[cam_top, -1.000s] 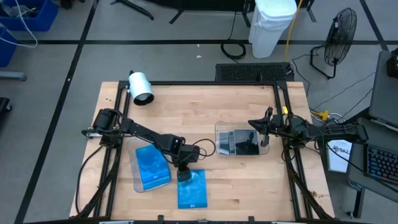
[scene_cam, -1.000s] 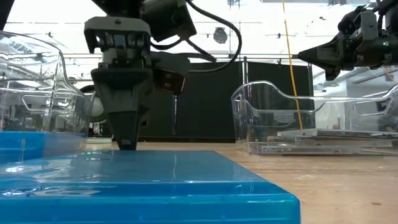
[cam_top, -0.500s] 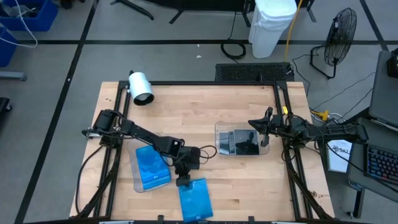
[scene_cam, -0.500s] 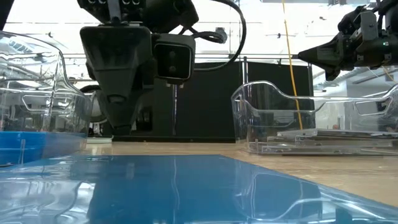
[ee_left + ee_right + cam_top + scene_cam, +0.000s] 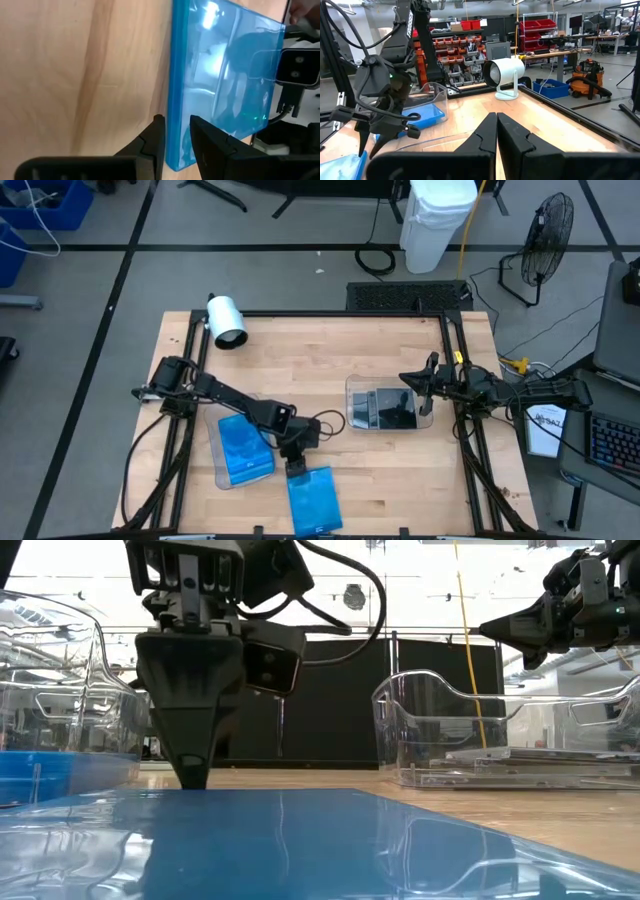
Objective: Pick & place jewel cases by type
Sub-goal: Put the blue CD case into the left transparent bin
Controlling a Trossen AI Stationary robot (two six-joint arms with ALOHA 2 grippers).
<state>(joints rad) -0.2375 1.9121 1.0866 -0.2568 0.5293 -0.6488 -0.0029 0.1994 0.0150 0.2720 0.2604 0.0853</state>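
A bright blue jewel case (image 5: 313,500) lies near the table's front edge and fills the bottom of the low view (image 5: 250,840). My left gripper (image 5: 295,467) stands at its far left corner, slanting down, shut on it (image 5: 177,120). A second blue case (image 5: 243,448) lies flat in the clear left tray (image 5: 225,480). Dark cases (image 5: 392,410) lie flat in the clear right tray (image 5: 352,395). My right gripper (image 5: 412,383) hangs shut over that tray's right end, touching nothing. My left gripper pinches the blue case's thin edge at its far left corner (image 5: 177,147) between the two fingers, one finger (image 5: 159,135) on each side of the edge. The fingers slant down from the table's far side. The rest of the case reaches toward the table's near edge.
A white cylindrical device (image 5: 227,320) stands at the far left corner of the table. Black frame rails run along the table's left and right sides. Bare wood lies between the two trays and to the right of the blue case.
The blue case has slid toward the table's near edge and turned a little, its far end swinging left. My left gripper has stayed at the case's far corner while its wrist has tipped and turned. My right arm has kept still.
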